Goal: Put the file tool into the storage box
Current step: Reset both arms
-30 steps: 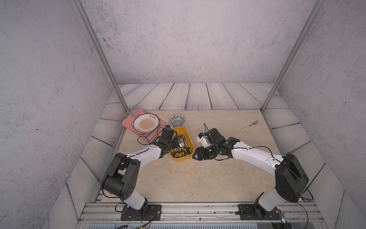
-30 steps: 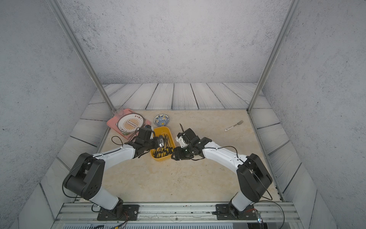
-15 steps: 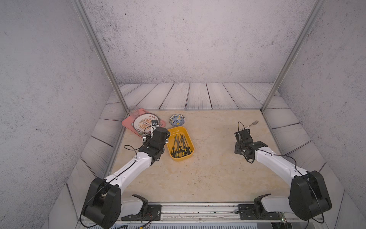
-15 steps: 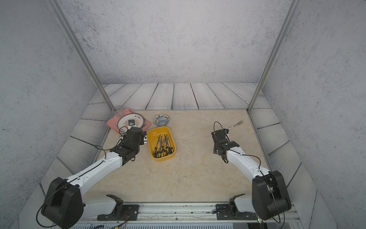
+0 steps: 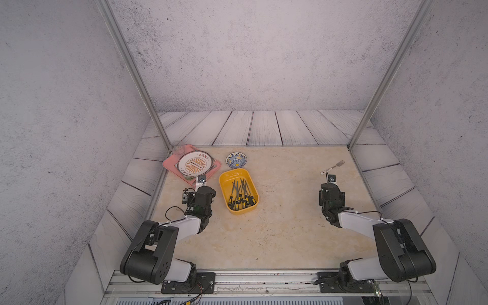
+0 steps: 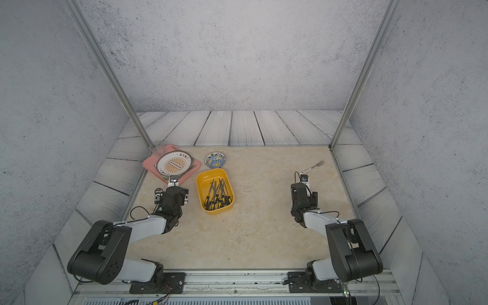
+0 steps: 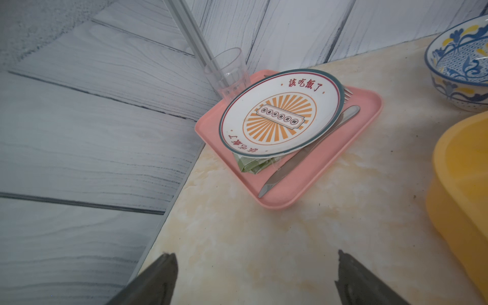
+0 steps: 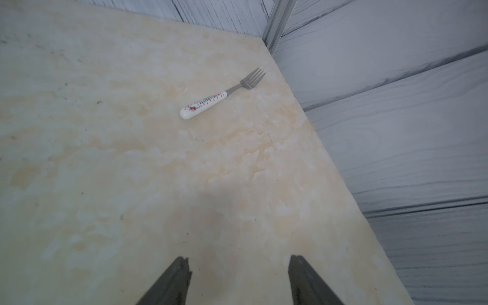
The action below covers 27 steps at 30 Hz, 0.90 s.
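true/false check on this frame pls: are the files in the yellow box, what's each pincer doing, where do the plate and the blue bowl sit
1. The files lie inside the storage box. True.
2. The right pincer grips the fork. False: the fork lies alone on the table, and the pincer is open with nothing in it.
3. The plate sits on the pink tray. True.
4. The blue-patterned bowl stands inside the storage box. False: it stands on the table just past the box's far end.
5. The left pincer is open and holds nothing. True.
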Tool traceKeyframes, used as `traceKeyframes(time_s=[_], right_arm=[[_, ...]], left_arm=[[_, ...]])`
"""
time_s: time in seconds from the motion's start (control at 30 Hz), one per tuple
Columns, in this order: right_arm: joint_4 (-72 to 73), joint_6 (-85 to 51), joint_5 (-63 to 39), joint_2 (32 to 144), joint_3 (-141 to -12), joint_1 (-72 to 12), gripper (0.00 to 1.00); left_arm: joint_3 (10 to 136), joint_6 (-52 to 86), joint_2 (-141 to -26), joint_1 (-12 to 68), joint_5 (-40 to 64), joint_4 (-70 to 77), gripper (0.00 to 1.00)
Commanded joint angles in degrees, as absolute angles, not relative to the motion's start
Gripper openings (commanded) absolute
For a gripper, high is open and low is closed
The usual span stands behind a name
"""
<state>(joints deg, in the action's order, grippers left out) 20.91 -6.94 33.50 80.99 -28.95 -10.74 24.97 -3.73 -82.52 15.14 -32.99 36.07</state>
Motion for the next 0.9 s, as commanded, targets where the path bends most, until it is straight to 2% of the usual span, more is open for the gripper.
traceKeyframes(time_s=[0.0,0.07,0.13,0.2,0.23,0.3,0.4,0.43,0.53,0.63,0.7,0.87], right_arm=[[28.8,-7.2,27.1,81.4,-29.7,-7.2,0.65],[27.7,-7.8,21.7,81.1,-30.1,-4.9,0.65],[27.4,-8.1,18.3,80.8,-29.9,-3.4,0.65],[29.1,-6.1,15.4,80.5,-29.2,-3.1,0.65],[33.5,-2.5,10.8,80.3,-27.0,-3.1,0.99],[40.1,-3.7,12.4,82.1,-24.1,-3.0,1.00],[49.7,-5.4,6.6,88.1,-22.3,0.0,1.00],[51.7,-5.1,5.5,89.7,-22.6,0.3,1.00],[37.8,-3.2,1.8,87.3,-27.5,0.3,1.00],[45.2,-2.6,0.8,89.0,-25.3,0.4,1.00],[39.2,-2.8,1.0,87.6,-27.0,0.4,1.00],[39.4,-3.0,1.1,87.7,-27.0,0.4,1.00]], left_arm=[[24.8,-7.9,-86.3,13.3,-27.0,47.3,0.98],[25.5,-5.6,-86.9,11.1,-25.4,47.0,0.98],[27.5,-1.8,-85.2,7.7,-20.3,39.3,0.98],[26.3,0.8,-85.8,3.8,-14.5,41.6,0.98],[25.6,2.8,-86.3,2.2,-13.4,41.9,0.98],[23.0,3.4,-89.5,1.1,-13.2,51.8,0.98],[25.9,2.2,-87.2,1.1,-8.9,41.8,0.98],[25.2,1.9,-88.2,0.8,-8.3,45.0,0.98],[25.4,1.7,-88.5,0.2,-5.8,45.1,0.98],[25.9,1.8,-88.2,-0.1,-5.3,43.6,0.98],[26.1,1.8,-87.6,0.0,-5.2,42.1,0.98],[25.8,1.6,-87.6,0.0,-5.3,43.0,0.98]])
